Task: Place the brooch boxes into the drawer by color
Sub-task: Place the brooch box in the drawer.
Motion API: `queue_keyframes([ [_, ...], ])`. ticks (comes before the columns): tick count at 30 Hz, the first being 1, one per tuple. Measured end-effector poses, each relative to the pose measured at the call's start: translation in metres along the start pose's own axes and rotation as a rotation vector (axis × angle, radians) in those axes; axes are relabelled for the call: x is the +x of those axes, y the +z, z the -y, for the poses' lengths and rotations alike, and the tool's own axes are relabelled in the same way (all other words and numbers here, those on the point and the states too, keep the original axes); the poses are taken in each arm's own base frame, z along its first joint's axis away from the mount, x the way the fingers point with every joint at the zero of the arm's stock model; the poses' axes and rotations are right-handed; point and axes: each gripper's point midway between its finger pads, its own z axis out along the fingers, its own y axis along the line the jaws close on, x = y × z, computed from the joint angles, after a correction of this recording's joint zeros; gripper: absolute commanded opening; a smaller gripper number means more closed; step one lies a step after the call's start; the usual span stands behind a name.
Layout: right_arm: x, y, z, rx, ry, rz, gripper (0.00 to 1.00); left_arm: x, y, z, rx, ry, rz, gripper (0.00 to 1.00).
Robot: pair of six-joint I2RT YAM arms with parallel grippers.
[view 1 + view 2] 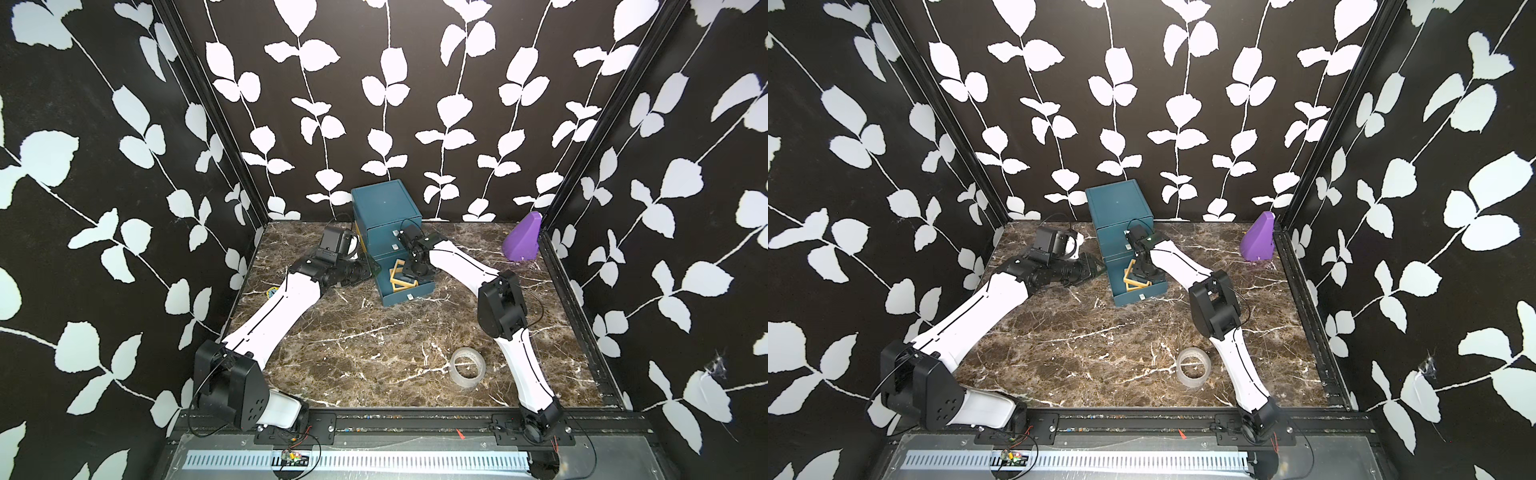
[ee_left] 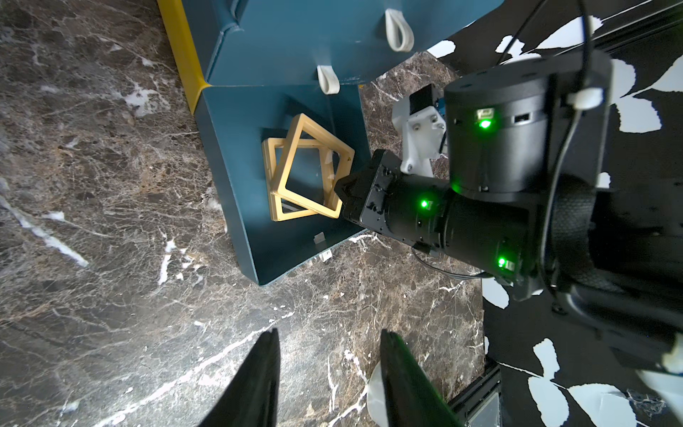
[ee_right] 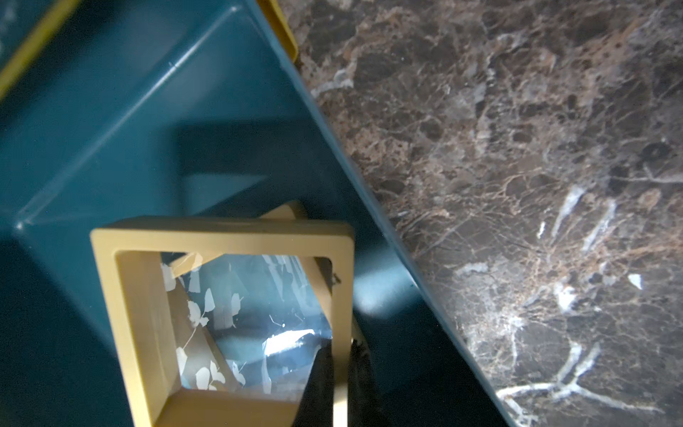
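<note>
Left gripper (image 2: 329, 369): parked over bare table (image 1: 353, 353), just beside the teal drawer chest (image 1: 386, 203). Fingers apart, nothing between them. Idle.

Chest: top and middle drawers shut, contents can't be told. Bottom drawer (image 1: 409, 293) is pulled out toward the robot. No grey or black boxes lie on the table in either top view.

Inside the bottom drawer are both yellow boxes. The lower yellow box (image 2: 268, 177) lies flat on the drawer floor. The upper yellow box (image 2: 289, 154) sits across it, rotated and tilted, one side up and its far corner close to the chest front.

Right gripper (image 3: 340, 373): reaches down into the open drawer, fingers (image 3: 321, 384) clamped on one edge of the upper yellow box. The right wrist view shows the frame edge pinched between them.

Step in hand, my read: placing the second yellow box in the teal drawer, the release not yet done.

Next move calls for:
- lowering the held box a little so it lies on its mate, not propped on it
- opening the fingers and lifting straight up, clear of the drawer walls
- pushing the bottom drawer shut, which needs both frames below the drawer rim or the tilted one may catch on the chest front

The left gripper is nearby, so it could steady the chest during the push.

Further right, not task items: clear tape roll (image 1: 453, 372) near the front of the table, and purple wedge (image 1: 521, 241) at the far right edge. Both are well apart from the chest.
</note>
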Motion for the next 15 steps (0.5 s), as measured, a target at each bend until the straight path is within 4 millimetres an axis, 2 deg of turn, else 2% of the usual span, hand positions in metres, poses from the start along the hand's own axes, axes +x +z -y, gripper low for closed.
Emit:
queue_keyframes([
  [3, 0.0, 0.0, 0.0, -0.002, -0.002, -0.001, 0.3, 0.0, 0.0, 0.0, 0.0, -0.002, 0.0, 0.44],
  [6, 0.001, 0.0, -0.001, -0.005, -0.002, -0.002, 0.39, 0.0, 0.0, 0.0, 0.002, -0.003, 0.002, 0.45],
  [11, -0.001, -0.008, -0.005, -0.025, 0.0, 0.005, 0.46, -0.001, 0.001, 0.001, 0.009, -0.007, 0.01, 0.46],
  [15, -0.008, -0.037, -0.008, -0.071, 0.007, 0.037, 0.46, 0.0, 0.0, 0.0, 0.011, -0.012, 0.012, 0.47],
])
